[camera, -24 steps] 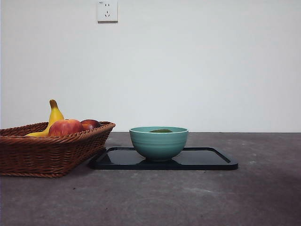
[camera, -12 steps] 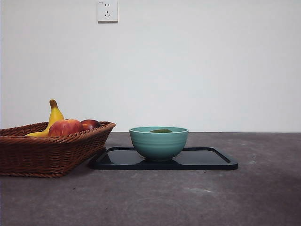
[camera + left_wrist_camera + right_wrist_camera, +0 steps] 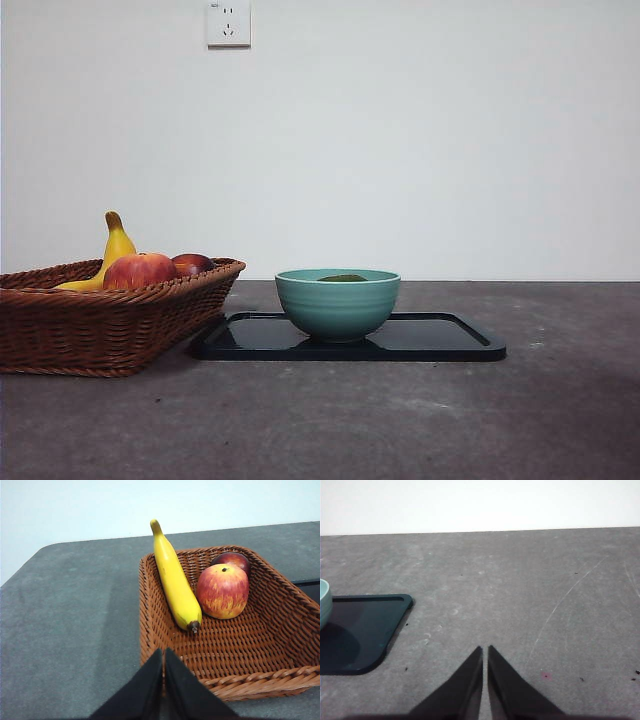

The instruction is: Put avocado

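Since the avocado (image 3: 343, 278) lies inside the bowl (image 3: 337, 303), with only a dark green sliver showing over the rim, the task looks finished to me, and that would explain why both arms hang back. The bowl stands on the tray (image 3: 440, 343), about in the middle, and the basket (image 3: 100, 325) sits just beside the tray on the surface (image 3: 400, 420). The basket holds a banana (image 3: 175, 580) leaning along one wall and an apple (image 3: 222, 591) next to it, with a darker red fruit (image 3: 231, 558) behind the apple. The left hand (image 3: 163, 655) hovers over the basket's near rim, pressed together and gripping nothing. The right hand (image 3: 485, 652) hangs over bare surface beyond the tray's far end, likewise pressed together and empty.
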